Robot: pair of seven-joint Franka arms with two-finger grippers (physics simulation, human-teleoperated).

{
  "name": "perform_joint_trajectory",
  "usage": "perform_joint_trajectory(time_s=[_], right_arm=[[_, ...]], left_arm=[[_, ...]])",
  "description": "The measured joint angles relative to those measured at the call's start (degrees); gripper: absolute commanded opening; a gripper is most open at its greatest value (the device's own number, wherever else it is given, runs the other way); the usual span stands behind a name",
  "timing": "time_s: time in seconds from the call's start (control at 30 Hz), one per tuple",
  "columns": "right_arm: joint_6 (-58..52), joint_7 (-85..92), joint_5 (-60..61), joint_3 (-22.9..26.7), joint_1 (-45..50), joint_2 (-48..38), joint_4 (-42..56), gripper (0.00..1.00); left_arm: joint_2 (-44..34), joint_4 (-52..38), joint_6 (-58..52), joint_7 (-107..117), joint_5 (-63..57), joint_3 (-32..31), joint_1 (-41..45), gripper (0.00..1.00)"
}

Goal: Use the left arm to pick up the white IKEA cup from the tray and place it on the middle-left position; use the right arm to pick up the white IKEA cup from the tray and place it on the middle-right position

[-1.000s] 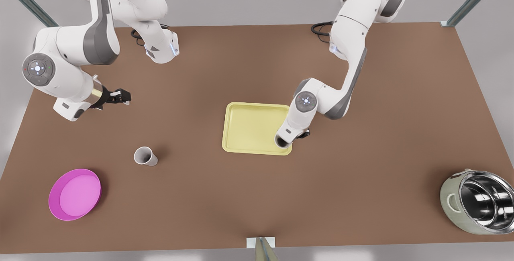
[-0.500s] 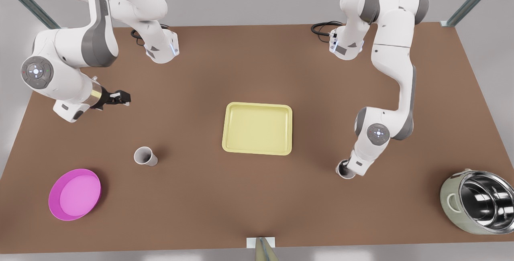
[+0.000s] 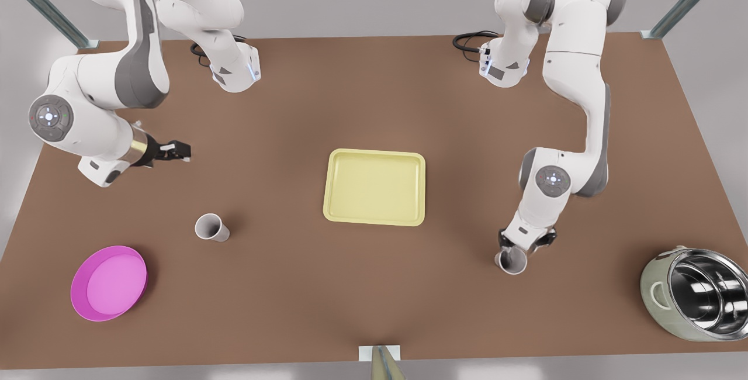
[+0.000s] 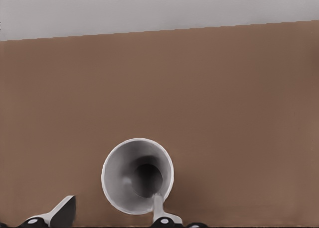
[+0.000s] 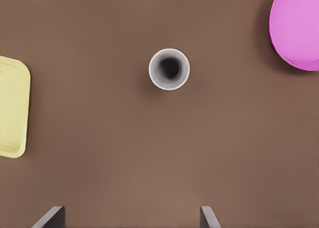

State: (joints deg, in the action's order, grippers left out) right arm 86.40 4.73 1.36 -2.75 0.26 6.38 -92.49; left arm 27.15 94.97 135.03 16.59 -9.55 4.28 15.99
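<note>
The pale yellow tray (image 3: pixel 374 187) lies mid-table with nothing on it. One white cup (image 3: pixel 512 262) sits tilted on bare brown tabletop toward the front view's right. My left gripper (image 3: pixel 519 244) hovers right over it, open. In the left wrist view one finger (image 4: pixel 159 210) sits at the rim of this cup (image 4: pixel 137 175) and the other is well clear. A second white cup (image 3: pixel 210 228) stands on the tabletop toward the front view's left. My right gripper (image 3: pixel 177 149) waits high above the table, open, and looks down on that cup (image 5: pixel 169 69).
A round magenta bowl (image 3: pixel 108 282) sits at the front view's near left, beside the second cup. A steel pot (image 3: pixel 698 295) stands at the near right corner. In the right wrist view the tray's corner (image 5: pixel 12 108) and the bowl (image 5: pixel 296 28) flank the cup.
My left gripper carried a cup from the tray's near corner to the tabletop on the front view's right, set it down and opened. The right arm only drifted slightly.
</note>
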Motion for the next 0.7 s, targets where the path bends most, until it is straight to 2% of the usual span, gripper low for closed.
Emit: perform_joint_trajectory(time_s=[0.1, 0.13, 0.17, 0.23, 0.7], right_arm=[[0.58, -0.13, 0.05, 0.03, -0.15, 0.13, 0.00, 1.00], [0.71, -0.16, 0.09, 0.03, -0.04, 0.18, 0.00, 1.00], [0.83, -0.20, 0.11, 0.03, 0.09, 0.33, 0.00, 1.00], [1.02, -0.26, 0.20, 0.03, 0.26, 0.51, 0.00, 1.00], [1.32, -0.46, 0.09, 0.03, 0.20, 1.25, -0.08, 1.00]], left_arm=[[-8.46, -8.77, -17.30, -2.40, 1.19, -1.14, 1.54, 1.00], [-12.62, -7.54, -21.53, -3.07, 2.26, -0.94, 1.46, 1.00], [-18.24, -2.52, -24.05, -3.71, 3.14, -0.80, 1.15, 1.00], [-22.93, 2.03, -26.98, -4.76, 4.25, -0.52, 0.30, 1.00], [-23.58, 3.06, -33.34, -9.33, 5.13, -0.44, 1.21, 1.00]])
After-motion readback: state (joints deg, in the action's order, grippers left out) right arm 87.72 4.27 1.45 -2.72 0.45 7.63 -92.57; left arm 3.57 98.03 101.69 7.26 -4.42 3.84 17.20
